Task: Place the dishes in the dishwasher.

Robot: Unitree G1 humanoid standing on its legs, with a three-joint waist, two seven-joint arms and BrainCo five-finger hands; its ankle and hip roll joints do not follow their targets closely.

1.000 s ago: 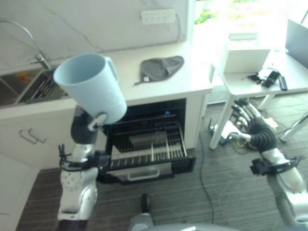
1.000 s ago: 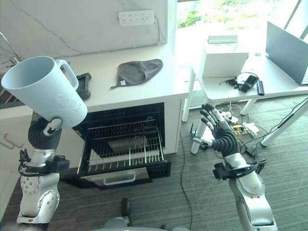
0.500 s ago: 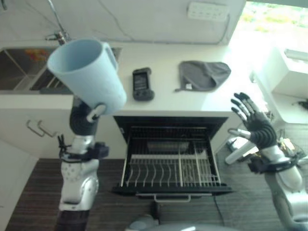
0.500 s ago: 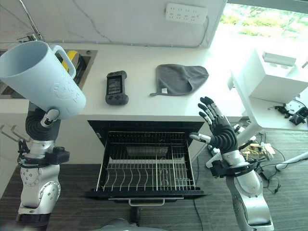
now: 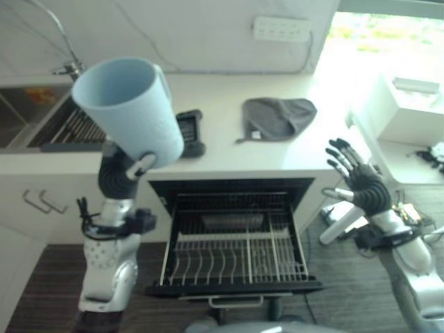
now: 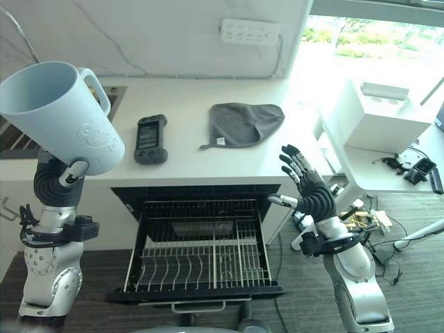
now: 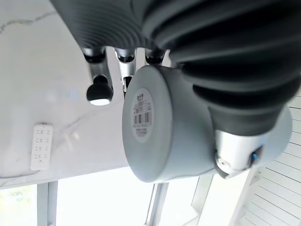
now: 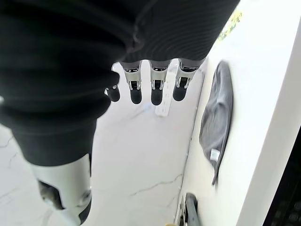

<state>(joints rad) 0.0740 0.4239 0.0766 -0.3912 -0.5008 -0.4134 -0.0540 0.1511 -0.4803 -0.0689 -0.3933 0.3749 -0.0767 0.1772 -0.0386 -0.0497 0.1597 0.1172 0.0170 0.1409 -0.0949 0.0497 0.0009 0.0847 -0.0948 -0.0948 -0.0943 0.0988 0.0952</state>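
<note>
My left hand (image 6: 72, 172) is raised at the left, shut on a large pale blue mug (image 6: 64, 115) that tilts with its mouth up and to the left. In the left wrist view the mug's labelled base (image 7: 153, 132) sits between my fingers (image 7: 99, 88) and thumb. Below the counter the dishwasher (image 6: 201, 244) stands open, its wire rack pulled out with nothing showing on it. At the right of the rack, my right hand (image 6: 309, 195) is lifted with its fingers (image 8: 157, 90) spread open and holds nothing.
A grey cloth (image 6: 243, 123) and a black handheld device (image 6: 149, 139) lie on the white counter. A sink (image 5: 41, 123) with a faucet is at the far left. A white side table (image 6: 388, 121) with a box stands to the right.
The whole picture has shifted, so the camera has moved. The left hand still holds the mug up and the right hand stays open in much the same pose.
</note>
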